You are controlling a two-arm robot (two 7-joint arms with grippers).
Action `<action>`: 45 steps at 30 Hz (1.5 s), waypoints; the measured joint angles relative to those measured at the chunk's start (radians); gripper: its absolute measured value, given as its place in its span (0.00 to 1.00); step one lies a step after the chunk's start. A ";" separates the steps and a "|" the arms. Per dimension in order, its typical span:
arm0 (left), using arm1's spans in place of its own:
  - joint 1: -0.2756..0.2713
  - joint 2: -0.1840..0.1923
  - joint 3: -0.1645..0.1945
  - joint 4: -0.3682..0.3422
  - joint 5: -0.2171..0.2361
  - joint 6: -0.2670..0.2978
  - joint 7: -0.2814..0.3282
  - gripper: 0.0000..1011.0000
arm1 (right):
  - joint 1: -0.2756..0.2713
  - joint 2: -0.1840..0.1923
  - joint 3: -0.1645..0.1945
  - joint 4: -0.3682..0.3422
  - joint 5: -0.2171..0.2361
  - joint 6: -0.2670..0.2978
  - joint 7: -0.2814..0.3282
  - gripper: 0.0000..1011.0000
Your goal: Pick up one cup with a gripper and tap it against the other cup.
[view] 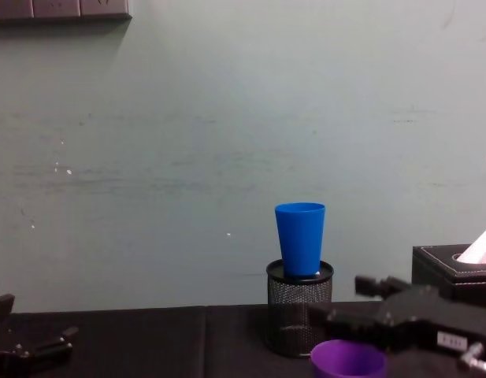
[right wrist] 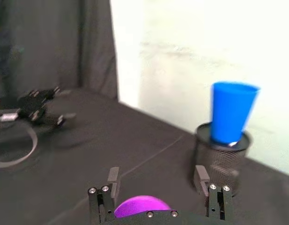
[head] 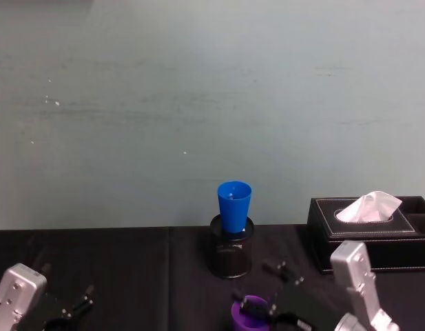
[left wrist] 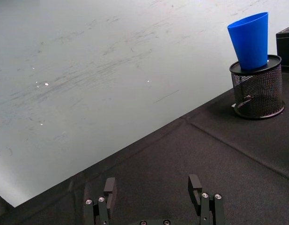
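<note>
While the blue cup (head: 234,205) stands upright in the top of a black mesh holder (head: 231,254) at the back of the dark tabletop (head: 129,276), the purple cup (head: 249,314) sits nearer the robot, just in front of the holder. The right pincer (right wrist: 156,190) is spread wide, one finger on each side of the purple cup's rim, not squeezing it. The left pincer (left wrist: 153,194) rests low on the left, fingers wide apart with nothing between them. A black tissue box (head: 370,231) sits at the right.
</note>
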 joint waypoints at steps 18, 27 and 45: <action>0.000 0.000 0.000 0.000 0.000 0.000 0.000 0.99 | -0.067 -0.121 0.120 -0.097 -0.189 0.134 -0.477 0.99; 0.000 0.000 0.000 0.000 0.000 0.000 0.000 0.99 | -0.078 -0.167 0.162 -0.081 -0.214 0.199 -0.558 0.99; 0.000 0.000 0.000 0.000 0.000 0.000 0.000 0.99 | -0.080 -0.167 0.164 -0.083 -0.212 0.201 -0.553 0.99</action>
